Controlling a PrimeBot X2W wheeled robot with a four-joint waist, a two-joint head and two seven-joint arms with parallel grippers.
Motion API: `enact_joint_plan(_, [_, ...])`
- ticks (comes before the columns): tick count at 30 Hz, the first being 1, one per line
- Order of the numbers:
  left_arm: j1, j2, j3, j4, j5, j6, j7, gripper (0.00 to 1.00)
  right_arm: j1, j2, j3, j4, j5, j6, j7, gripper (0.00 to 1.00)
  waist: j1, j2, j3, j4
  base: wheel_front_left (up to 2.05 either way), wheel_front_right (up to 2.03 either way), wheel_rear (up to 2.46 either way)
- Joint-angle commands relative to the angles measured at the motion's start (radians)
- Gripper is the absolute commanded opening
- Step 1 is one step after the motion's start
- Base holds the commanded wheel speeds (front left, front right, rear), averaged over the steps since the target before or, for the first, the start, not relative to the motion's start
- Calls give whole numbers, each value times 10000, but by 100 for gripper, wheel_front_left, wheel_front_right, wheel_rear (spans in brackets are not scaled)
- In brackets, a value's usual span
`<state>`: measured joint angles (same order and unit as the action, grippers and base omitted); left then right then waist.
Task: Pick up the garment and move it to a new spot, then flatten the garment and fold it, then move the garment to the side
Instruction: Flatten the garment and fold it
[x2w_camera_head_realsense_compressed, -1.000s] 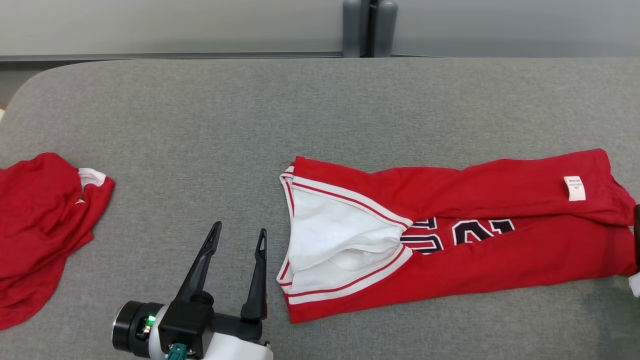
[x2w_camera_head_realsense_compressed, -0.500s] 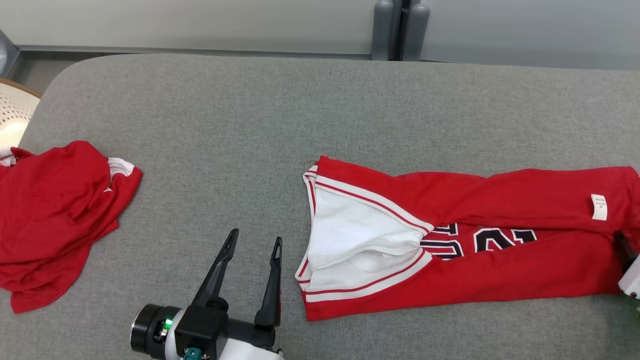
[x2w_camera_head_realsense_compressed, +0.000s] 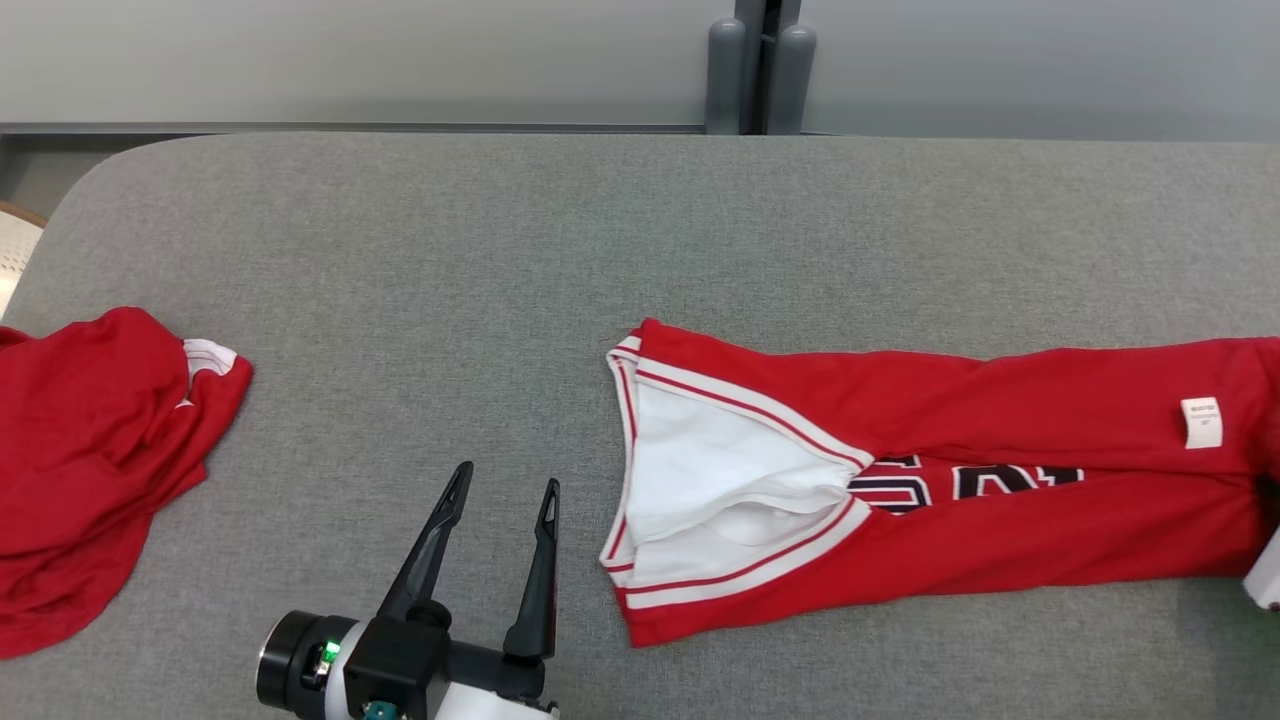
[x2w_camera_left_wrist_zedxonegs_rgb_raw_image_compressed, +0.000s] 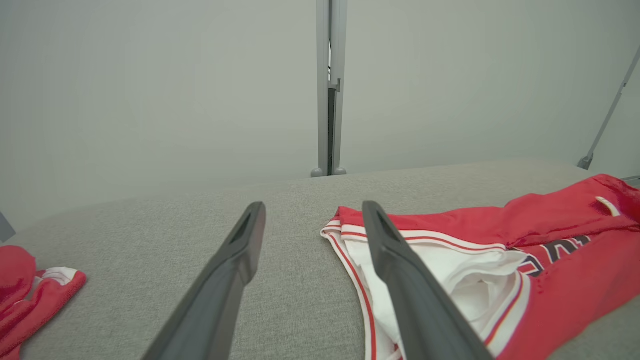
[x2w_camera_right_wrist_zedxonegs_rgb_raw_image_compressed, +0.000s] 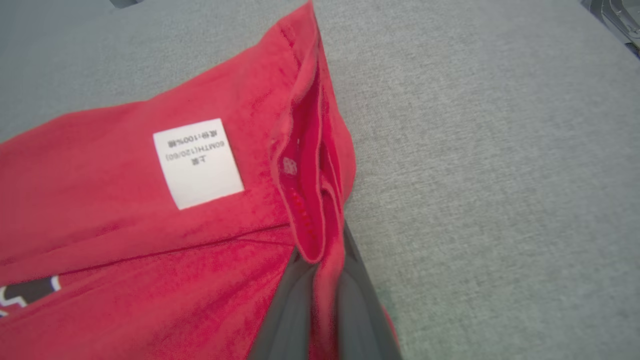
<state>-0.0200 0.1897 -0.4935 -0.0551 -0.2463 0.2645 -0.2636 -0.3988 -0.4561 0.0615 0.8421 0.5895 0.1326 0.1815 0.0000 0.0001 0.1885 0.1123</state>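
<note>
The garment (x2w_camera_head_realsense_compressed: 950, 440) is a red jersey with white trim and dark numerals, lying lengthwise on the grey table (x2w_camera_head_realsense_compressed: 500, 260), its white-lined end toward the middle. Its white label (x2w_camera_right_wrist_zedxonegs_rgb_raw_image_compressed: 198, 162) sits near the right end. My right gripper (x2w_camera_right_wrist_zedxonegs_rgb_raw_image_compressed: 319, 265) is shut on the garment's red hem fold at that end, and fabric bunches up between the dark fingers. A pale part of the right arm (x2w_camera_head_realsense_compressed: 1265, 580) shows at the table's right edge. My left gripper (x2w_camera_head_realsense_compressed: 508, 477) stands open just left of the garment's white-lined end, holding nothing. In the left wrist view, the left gripper (x2w_camera_left_wrist_zedxonegs_rgb_raw_image_compressed: 314, 205) has its fingers spread above bare table.
A second crumpled red garment (x2w_camera_head_realsense_compressed: 90, 470) lies at the table's left end, also in the left wrist view (x2w_camera_left_wrist_zedxonegs_rgb_raw_image_compressed: 30, 295). A grey post (x2w_camera_head_realsense_compressed: 760, 65) stands behind the far edge. A pale perforated object (x2w_camera_head_realsense_compressed: 15, 260) sits off the left corner.
The right gripper has closed on the garment's right-end hem. The head camera has shifted, so the whole picture moved. The left gripper stays open in the same pose.
</note>
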Motion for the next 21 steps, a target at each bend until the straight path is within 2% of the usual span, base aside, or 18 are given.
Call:
enact_joint_plan(1, [131,-13,74,21,55,-55,-11,100,-65,-227,-100,75,-47,-36,-93,0,0,-1,3,-77,0,0,0])
enact_joint_plan(7, [173,-190,327,87,279,-336,-11,100,-372,-1241,-164,-47,-333,-33,-281,0,0,-1,2,-450,0,0,0])
enact_joint_plan(12, [210,-317,505,177,401,-521,-11,100,-578,-1722,205,-934,-461,-30,-23,0,0,-1,-53,-697,0,0,0])
enact_joint_plan(16, [285,-436,581,288,487,-691,-11,100,-506,-1594,598,-2391,-383,-28,573,0,0,-1,-198,-772,0,0,0])
enact_joint_plan(21, [337,-601,694,363,576,-798,-11,100,94,-872,953,-4839,-559,-28,1537,0,0,-1,-411,-621,0,0,0])
